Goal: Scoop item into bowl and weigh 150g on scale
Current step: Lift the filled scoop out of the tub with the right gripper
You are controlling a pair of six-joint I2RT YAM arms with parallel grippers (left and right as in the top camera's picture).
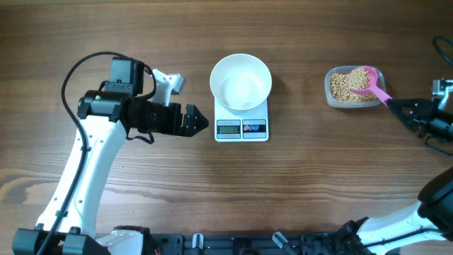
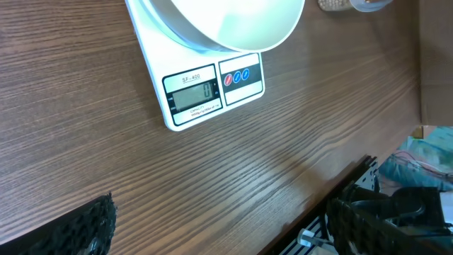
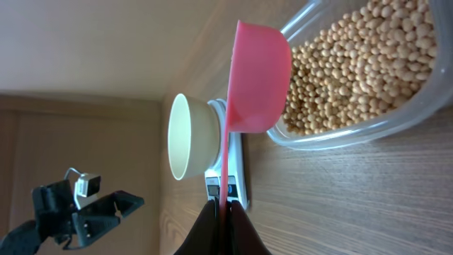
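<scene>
A white bowl stands empty on the small white scale, whose display shows zero. Tan beans fill a clear tub at the right. My right gripper is shut on the handle of a pink scoop, whose cup hangs over the beans at the tub's near wall. My left gripper stands open just left of the scale, nothing between its fingers. The bowl also shows beyond the scoop in the right wrist view.
The clear tub sits near the table's right side. The table's front edge runs well clear of the left gripper, with a black frame and cables below it. Bare wood lies between the scale and the tub.
</scene>
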